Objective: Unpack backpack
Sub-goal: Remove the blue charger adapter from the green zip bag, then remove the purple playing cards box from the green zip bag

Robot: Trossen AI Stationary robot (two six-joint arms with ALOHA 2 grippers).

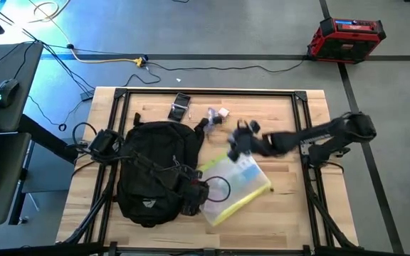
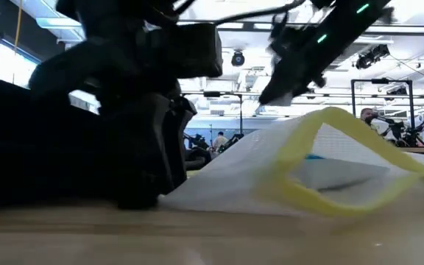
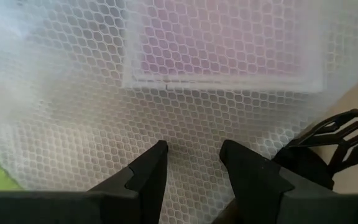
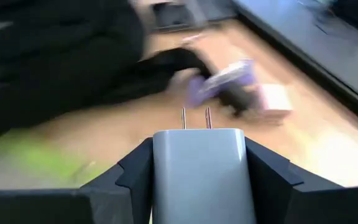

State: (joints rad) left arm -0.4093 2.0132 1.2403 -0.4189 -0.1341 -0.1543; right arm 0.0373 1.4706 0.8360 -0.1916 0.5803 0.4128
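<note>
The right claw (image 4: 197,186) grips a white wall charger (image 4: 199,171) with its two prongs poking forward, up above the mesh pouch (image 1: 235,186). The left claw (image 3: 194,163) is open, right against the pouch's netting. The black backpack (image 1: 155,171) lies on the left of the wooden bench (image 1: 290,213), touching the pouch. The smooth charger could slip and fall if the arm swings fast. Small things lie near the bench's far edge. Behind is a big room with ceiling lights.

A robotics lab: framed workbench (image 1: 312,107), floor cables (image 1: 105,60), other rigs (image 2: 377,88) behind.
</note>
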